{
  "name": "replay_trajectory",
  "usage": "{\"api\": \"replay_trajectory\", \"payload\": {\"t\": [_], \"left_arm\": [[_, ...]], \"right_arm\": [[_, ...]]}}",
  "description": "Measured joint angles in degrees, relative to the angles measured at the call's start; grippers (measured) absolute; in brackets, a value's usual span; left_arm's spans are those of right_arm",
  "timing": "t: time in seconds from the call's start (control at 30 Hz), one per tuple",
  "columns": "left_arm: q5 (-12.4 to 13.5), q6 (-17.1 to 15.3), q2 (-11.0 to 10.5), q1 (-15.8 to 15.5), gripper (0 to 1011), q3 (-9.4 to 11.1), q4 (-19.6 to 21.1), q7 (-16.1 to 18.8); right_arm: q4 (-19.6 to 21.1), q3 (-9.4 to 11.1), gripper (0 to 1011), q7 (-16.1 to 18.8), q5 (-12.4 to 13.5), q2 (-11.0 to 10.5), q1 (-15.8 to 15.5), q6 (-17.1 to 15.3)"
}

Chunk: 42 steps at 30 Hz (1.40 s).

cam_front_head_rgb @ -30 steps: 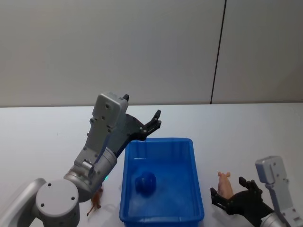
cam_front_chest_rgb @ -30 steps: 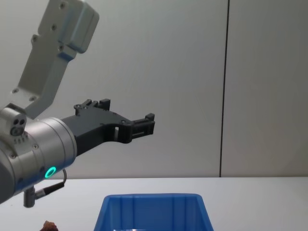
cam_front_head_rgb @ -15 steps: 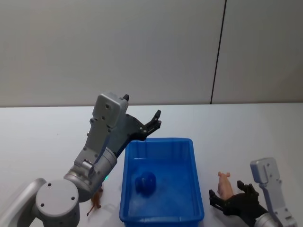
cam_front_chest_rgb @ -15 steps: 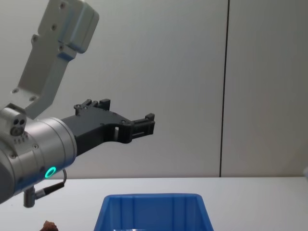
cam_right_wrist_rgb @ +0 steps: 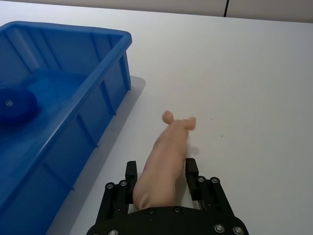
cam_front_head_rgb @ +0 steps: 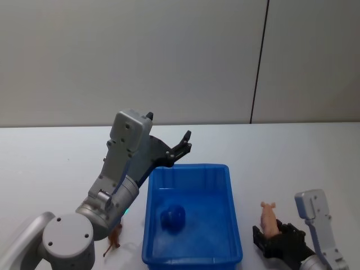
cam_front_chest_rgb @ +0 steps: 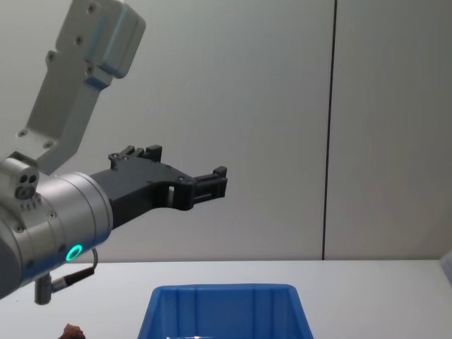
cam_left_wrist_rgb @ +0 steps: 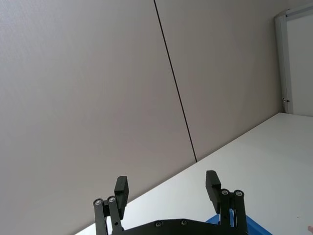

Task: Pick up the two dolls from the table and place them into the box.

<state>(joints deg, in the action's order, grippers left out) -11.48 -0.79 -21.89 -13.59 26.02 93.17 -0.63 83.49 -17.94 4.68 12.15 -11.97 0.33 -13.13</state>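
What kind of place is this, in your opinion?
Probably a robot test lab: a plain white table against a blank grey panelled wall, a blue box, and two robot arms, the right hand closing around a pink doll, the left hand open, high by the box.

The box [cam_front_head_rgb: 194, 167] is glossy blue plastic with ribbed walls. The table [cam_front_head_rgb: 292, 157] is smooth, matt white. The pink doll [cam_right_wrist_rgb: 164, 161] looks smooth-skinned with a faint sheen; the brown doll [cam_front_head_rgb: 114, 239] looks fuzzy. The left arm [cam_front_head_rgb: 126, 152] and right arm [cam_front_head_rgb: 315, 216] have matt silver-grey shells. The left gripper [cam_left_wrist_rgb: 166, 182] and right gripper [cam_right_wrist_rgb: 161, 167] are matt black. The wall [cam_front_head_rgb: 169, 56] is matt grey.
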Motion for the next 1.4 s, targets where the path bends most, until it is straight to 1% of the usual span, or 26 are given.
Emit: {"api": "replay_trajectory", "payload": {"t": [0.1, 0.3, 0.47, 0.73, 0.87, 0.9, 1.07, 1.1, 1.13, 1.2, 1.33, 1.4], "left_arm": [[0.0, 0.0, 0.0, 0.0, 1003, 0.0, 0.0, 0.0], [0.0, 0.0, 0.0, 0.0, 1003, 0.0, 0.0, 0.0], [0.0, 0.0, 0.0, 0.0, 1003, 0.0, 0.0, 0.0], [0.0, 0.0, 0.0, 0.0, 1003, 0.0, 0.0, 0.0], [0.0, 0.0, 0.0, 0.0, 1003, 0.0, 0.0, 0.0], [0.0, 0.0, 0.0, 0.0, 1003, 0.0, 0.0, 0.0], [0.0, 0.0, 0.0, 0.0, 1003, 0.0, 0.0, 0.0], [0.0, 0.0, 0.0, 0.0, 1003, 0.0, 0.0, 0.0], [0.0, 0.0, 0.0, 0.0, 1003, 0.0, 0.0, 0.0], [0.0, 0.0, 0.0, 0.0, 1003, 0.0, 0.0, 0.0], [0.0, 0.0, 0.0, 0.0, 1003, 0.0, 0.0, 0.0], [0.0, 0.0, 0.0, 0.0, 1003, 0.0, 0.0, 0.0]], "right_arm": [[-0.19, -0.01, 548, -0.05, 0.03, 0.07, 0.07, -0.03], [-0.37, -0.02, 362, -0.09, 0.06, 0.17, 0.13, -0.01], [-0.05, 0.09, 362, -0.12, 0.05, 0.01, -0.04, 0.73], [1.6, 0.56, 362, -0.04, -0.59, -0.45, -0.2, 3.48], [2.77, 0.82, 362, 0.59, -1.19, -0.64, -0.02, 5.32], [2.77, 0.82, 362, 0.59, -1.19, -0.64, -0.02, 5.32], [4.62, 1.16, 362, 2.55, -1.5, -0.66, 0.97, 7.35], [4.62, 1.16, 362, 2.55, -1.5, -0.66, 0.97, 7.35], [5.01, 1.2, 362, 3.29, -1.47, -0.6, 1.33, 7.68], [5.34, 1.27, 362, 4.04, -1.35, -0.5, 1.73, 7.93], [6.0, 1.36, 362, 6.78, -0.47, -0.02, 3.25, 8.09], [6.11, 1.37, 362, 8.34, 0.17, 0.38, 4.22, 7.67]]}}
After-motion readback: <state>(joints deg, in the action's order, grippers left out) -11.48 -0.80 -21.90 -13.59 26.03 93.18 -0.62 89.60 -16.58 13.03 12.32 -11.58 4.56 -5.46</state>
